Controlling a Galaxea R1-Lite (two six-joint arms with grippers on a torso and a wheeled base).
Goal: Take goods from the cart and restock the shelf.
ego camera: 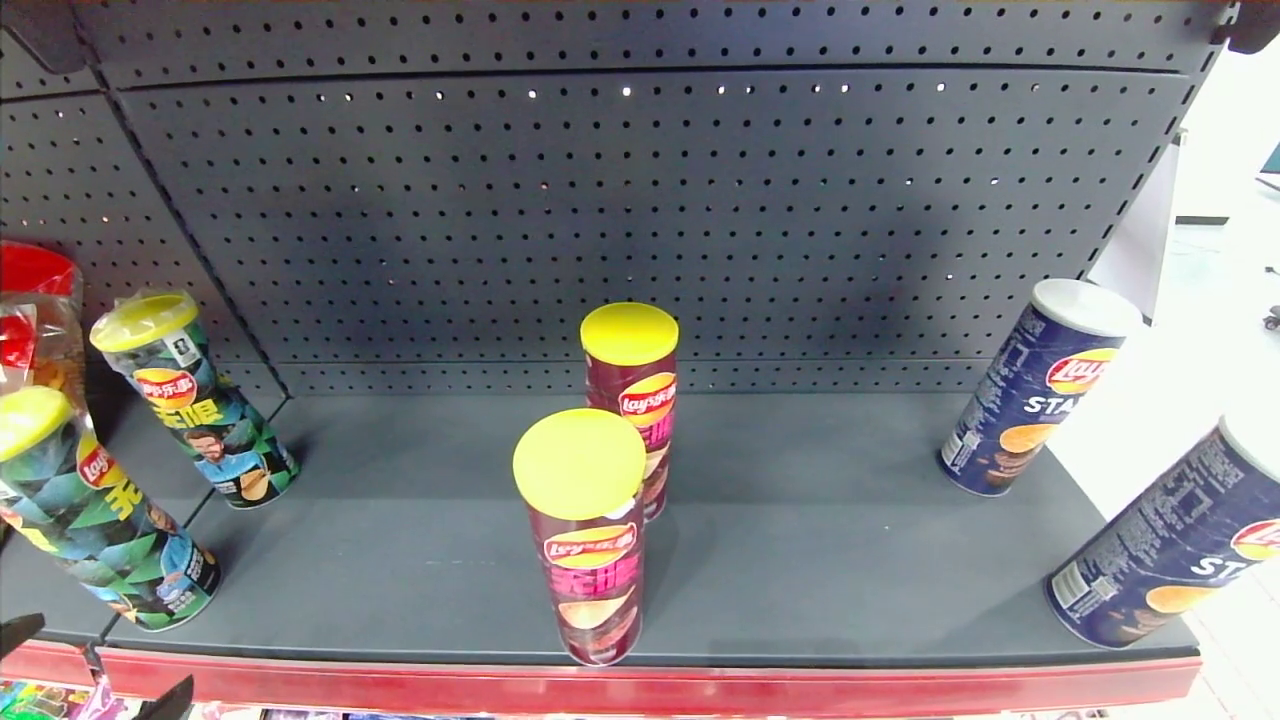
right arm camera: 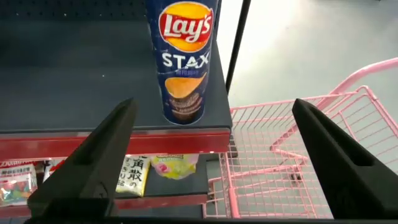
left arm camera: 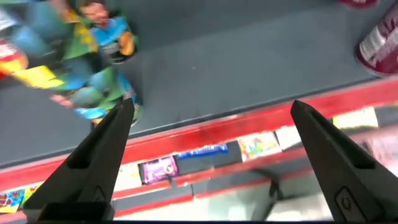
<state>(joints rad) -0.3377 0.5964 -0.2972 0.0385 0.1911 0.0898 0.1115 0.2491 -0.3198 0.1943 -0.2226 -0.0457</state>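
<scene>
Two maroon chip cans with yellow lids point(ego camera: 590, 530) point(ego camera: 632, 395) stand mid-shelf on the dark shelf board point(ego camera: 800, 520). Two green cans point(ego camera: 195, 400) point(ego camera: 95, 515) stand at the left, two navy cans point(ego camera: 1040, 385) point(ego camera: 1170, 540) at the right. My left gripper point(left arm camera: 211, 104) is open and holds nothing, just in front of the red shelf lip point(left arm camera: 205, 134), near the front green can point(left arm camera: 74, 68); its tips point(ego camera: 95, 665) show at the head view's lower left. My right gripper point(right arm camera: 212, 102) is open with nothing in it, facing the front navy can point(right arm camera: 183, 56). The pink cart point(right arm camera: 298, 155) stands beside the shelf's right end.
A perforated back panel point(ego camera: 640, 220) closes the shelf behind. The lower shelf holds small packets point(right arm camera: 152, 168) point(left arm camera: 161, 168). A red-topped plastic bag sits at the far left. Wide bare gaps lie on the board between the can groups.
</scene>
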